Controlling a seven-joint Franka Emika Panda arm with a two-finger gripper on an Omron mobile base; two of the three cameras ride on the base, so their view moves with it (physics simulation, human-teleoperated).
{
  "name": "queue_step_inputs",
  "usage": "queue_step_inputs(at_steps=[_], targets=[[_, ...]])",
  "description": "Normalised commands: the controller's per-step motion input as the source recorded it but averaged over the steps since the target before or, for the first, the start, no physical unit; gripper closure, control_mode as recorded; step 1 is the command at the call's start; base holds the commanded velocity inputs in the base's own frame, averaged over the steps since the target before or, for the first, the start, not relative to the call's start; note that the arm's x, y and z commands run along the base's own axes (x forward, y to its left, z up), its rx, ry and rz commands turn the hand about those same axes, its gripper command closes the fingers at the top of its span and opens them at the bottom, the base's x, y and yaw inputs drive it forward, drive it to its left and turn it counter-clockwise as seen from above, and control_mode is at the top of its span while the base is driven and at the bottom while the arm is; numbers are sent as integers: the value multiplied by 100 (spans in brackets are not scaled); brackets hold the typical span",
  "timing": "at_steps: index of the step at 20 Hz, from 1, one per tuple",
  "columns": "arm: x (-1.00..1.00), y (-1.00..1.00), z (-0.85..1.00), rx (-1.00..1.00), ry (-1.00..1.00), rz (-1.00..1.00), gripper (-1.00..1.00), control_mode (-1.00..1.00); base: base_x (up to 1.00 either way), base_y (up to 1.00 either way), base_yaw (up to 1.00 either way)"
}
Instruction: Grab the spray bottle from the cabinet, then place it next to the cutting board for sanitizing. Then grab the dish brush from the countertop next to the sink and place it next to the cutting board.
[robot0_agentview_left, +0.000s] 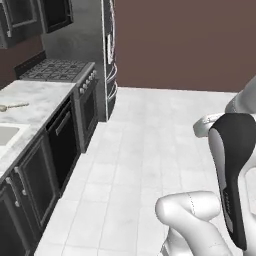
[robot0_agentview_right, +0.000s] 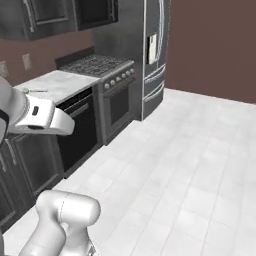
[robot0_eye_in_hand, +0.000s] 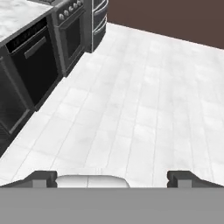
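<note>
My pincer hangs wide open and empty over the floor. At middle left of the left base frame, what looks like the dish brush lies on the marble surface beside the sink.

I see the white grey-veined marble countertop running beside the gas stove, with the small pale wooden dish brush lying flat on it, near the white recessed sink.

White grey-veined countertop, pale wooden dish brush, dark base cabinets, white tiled floor
</note>
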Motion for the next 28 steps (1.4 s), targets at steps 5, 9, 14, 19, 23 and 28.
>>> queue_step_inputs(at_steps=[5, 9, 14, 19, 23, 28], targets=[[0, 0, 0, 0, 0, 0, -100, 100, 86, -39, 77], [0, 0, 0, 0, 0, 0, -100, 100, 100, -55, 70], [0, 0, 0, 0, 0, 0, -100, 100, 100, -47, 73], [0, 0, 0, 0, 0, 0, -100, 100, 100, -41, 75], [0, 0, 0, 0, 0, 0, -100, 100, 100, -48, 72], [0, 0, 0, 0, 0, 0, -100, 100, 96, -71, 65]])
